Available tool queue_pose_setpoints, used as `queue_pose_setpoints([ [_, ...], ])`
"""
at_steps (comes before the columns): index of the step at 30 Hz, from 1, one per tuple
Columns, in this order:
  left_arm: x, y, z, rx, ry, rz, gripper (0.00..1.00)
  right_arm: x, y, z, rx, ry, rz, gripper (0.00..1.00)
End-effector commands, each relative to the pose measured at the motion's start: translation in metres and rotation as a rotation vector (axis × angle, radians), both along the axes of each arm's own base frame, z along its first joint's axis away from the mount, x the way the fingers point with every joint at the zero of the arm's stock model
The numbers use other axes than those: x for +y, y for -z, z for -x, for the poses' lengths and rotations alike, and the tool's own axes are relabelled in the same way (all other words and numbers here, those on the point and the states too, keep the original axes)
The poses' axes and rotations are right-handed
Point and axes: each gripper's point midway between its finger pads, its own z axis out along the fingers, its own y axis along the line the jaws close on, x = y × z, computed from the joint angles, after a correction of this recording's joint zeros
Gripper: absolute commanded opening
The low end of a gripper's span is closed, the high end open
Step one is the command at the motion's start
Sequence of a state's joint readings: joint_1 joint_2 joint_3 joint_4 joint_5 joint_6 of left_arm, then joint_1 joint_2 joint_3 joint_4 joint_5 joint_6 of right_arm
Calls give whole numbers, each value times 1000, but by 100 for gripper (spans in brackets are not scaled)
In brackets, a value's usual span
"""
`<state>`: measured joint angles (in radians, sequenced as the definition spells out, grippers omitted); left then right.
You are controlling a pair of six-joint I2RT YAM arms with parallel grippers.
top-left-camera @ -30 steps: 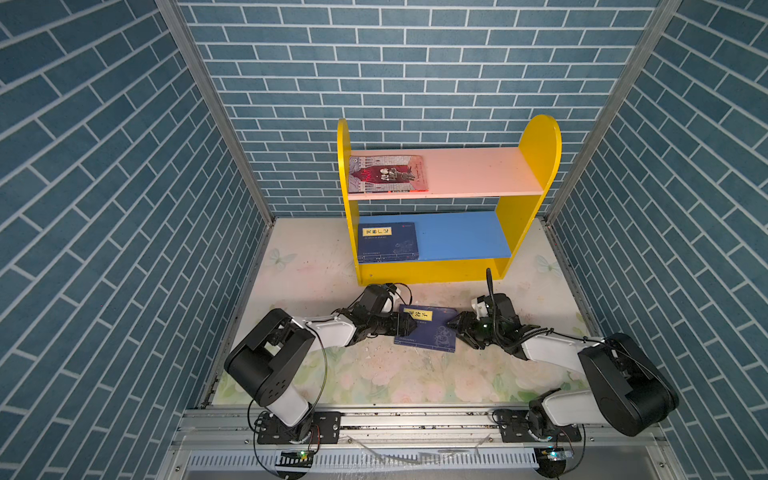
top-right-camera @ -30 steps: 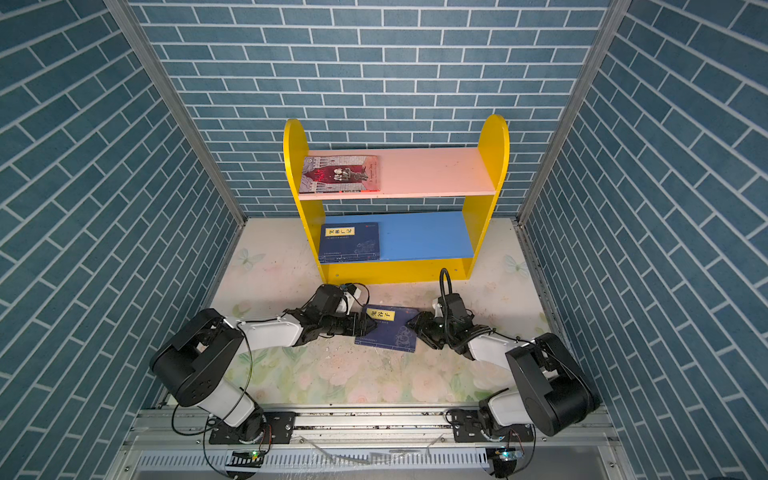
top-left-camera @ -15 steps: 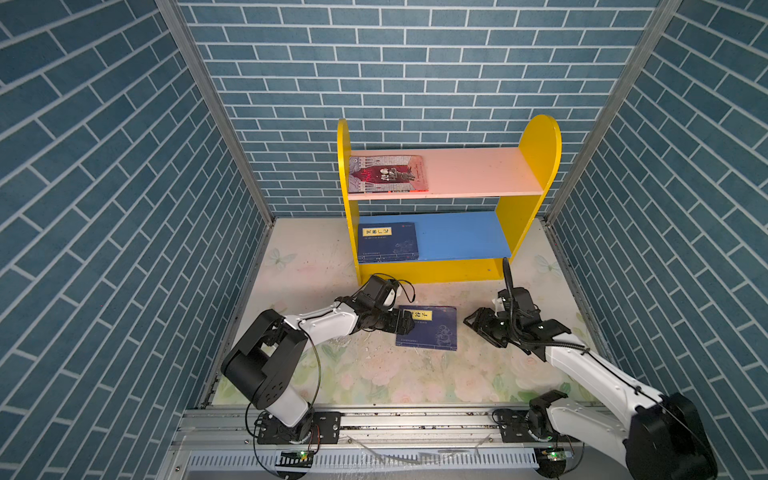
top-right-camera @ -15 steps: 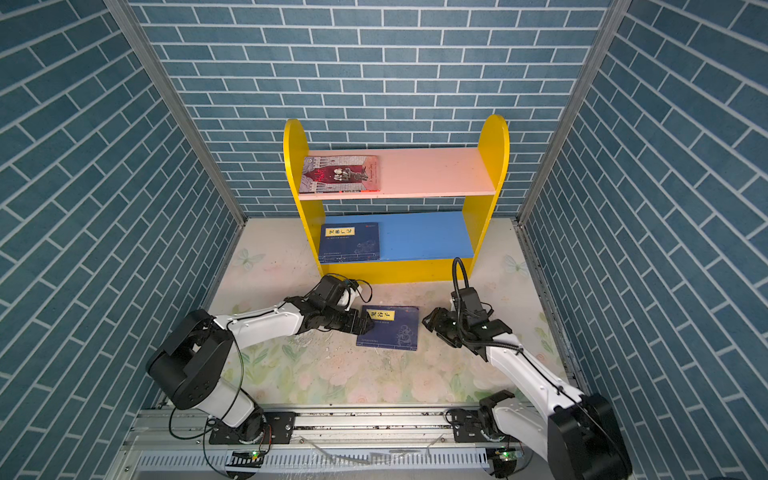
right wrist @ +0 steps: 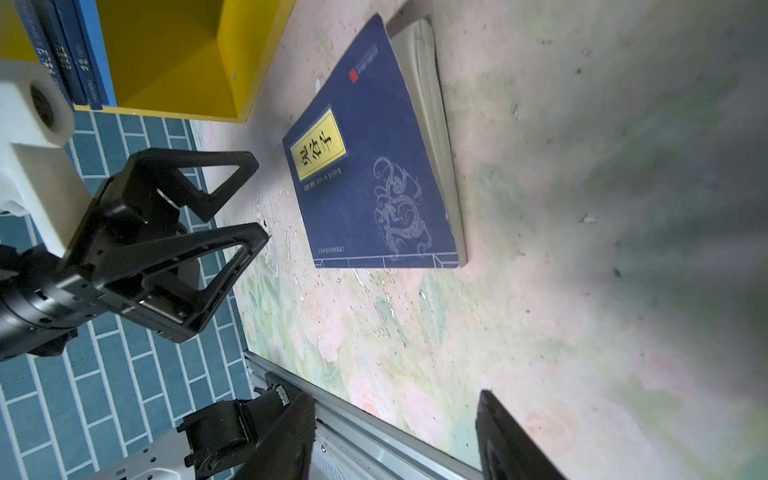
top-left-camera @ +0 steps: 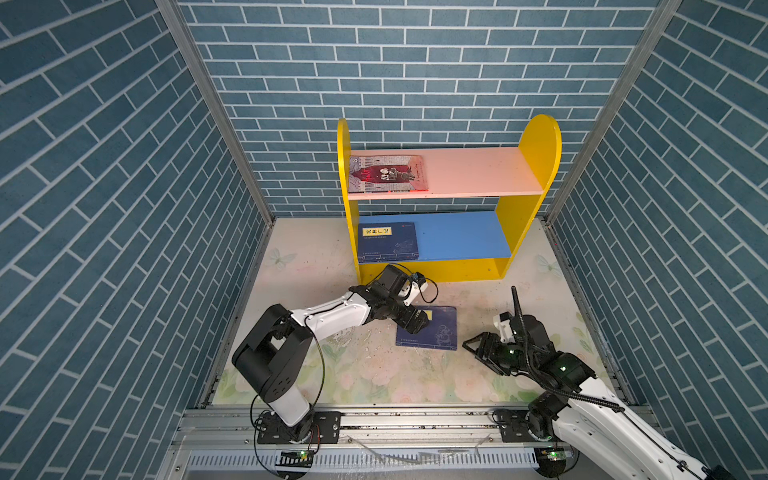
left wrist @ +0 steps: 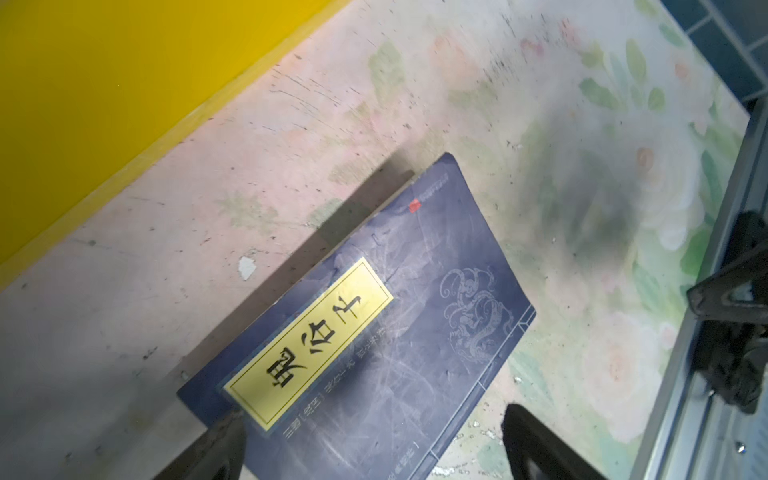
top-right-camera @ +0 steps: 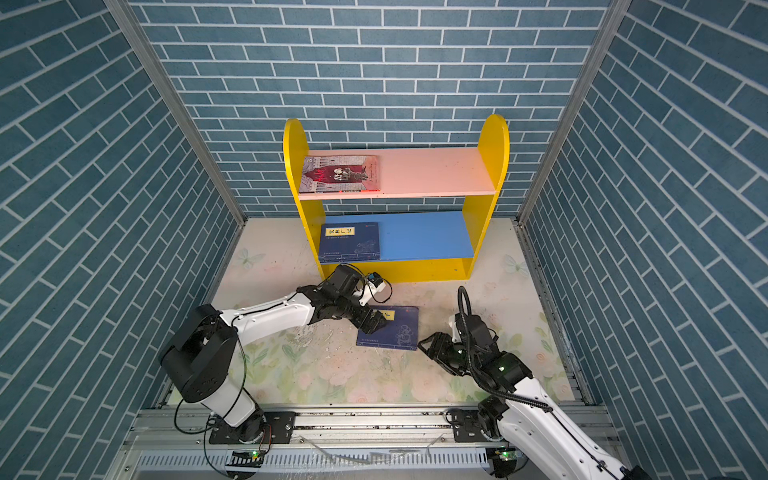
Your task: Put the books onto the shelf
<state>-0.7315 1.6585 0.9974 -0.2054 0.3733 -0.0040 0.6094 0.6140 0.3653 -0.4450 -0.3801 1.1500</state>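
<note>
A navy book with a yellow label [top-left-camera: 434,334] [top-right-camera: 392,332] [left wrist: 374,332] [right wrist: 374,166] lies flat on the floral table in front of the shelf [top-left-camera: 538,141] [top-right-camera: 494,141]. My left gripper [top-left-camera: 415,323] [top-right-camera: 371,322] [left wrist: 374,415] [right wrist: 257,197] is open just above the book's labelled left end, its fingers either side of that end. My right gripper [top-left-camera: 471,351] [top-right-camera: 426,347] [right wrist: 395,415] is open and holds nothing, a short way off the book's right edge. A grey-and-red book [top-left-camera: 388,173] [top-right-camera: 338,173] lies on the pink board. Navy books [top-left-camera: 388,242] [top-right-camera: 350,242] [right wrist: 62,54] lie stacked on the blue board.
Blue brick walls [top-left-camera: 124,208] close in both sides and the back. A metal rail [top-left-camera: 395,419] runs along the table's front edge. The right halves of both shelf boards are bare.
My right gripper has pulled back from the book's right edge toward the front right. My left gripper has opened wider and stays at the book's left end.
</note>
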Motion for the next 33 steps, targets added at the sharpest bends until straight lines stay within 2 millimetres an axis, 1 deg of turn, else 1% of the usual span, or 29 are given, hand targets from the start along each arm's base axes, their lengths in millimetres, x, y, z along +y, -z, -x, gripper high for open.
queue_pose_setpoints([
  [1, -14, -5, 1, -139, 139, -26, 99, 3, 9, 6, 57, 31, -19, 63],
  [3, -20, -10, -3, -184, 162, -32, 100, 8, 13, 7, 61, 28, -31, 64],
  [6, -29, -10, -13, -211, 178, -41, 100, 15, 20, 8, 73, 17, -28, 64],
  [10, -39, 0, -22, -223, 202, -54, 100, 24, 21, 6, 62, 8, -18, 64],
  [13, -46, 4, -21, -210, 222, -36, 100, 29, 22, 5, 58, 10, -18, 64],
  [17, -48, 13, -24, -175, 208, -50, 100, 35, 26, 6, 56, 18, -31, 64],
  [20, -49, 19, -22, -138, 203, -57, 100, 37, 29, 7, 57, 24, -31, 64],
  [24, -47, 27, -17, -81, 189, -65, 100, 35, 32, 3, 46, 52, -9, 66],
  [28, -44, 37, -12, -27, 182, -91, 100, 36, 33, -1, 28, 84, -31, 67],
  [33, -40, 41, -14, -28, 172, -118, 99, 36, 35, -2, 17, 101, -47, 67],
])
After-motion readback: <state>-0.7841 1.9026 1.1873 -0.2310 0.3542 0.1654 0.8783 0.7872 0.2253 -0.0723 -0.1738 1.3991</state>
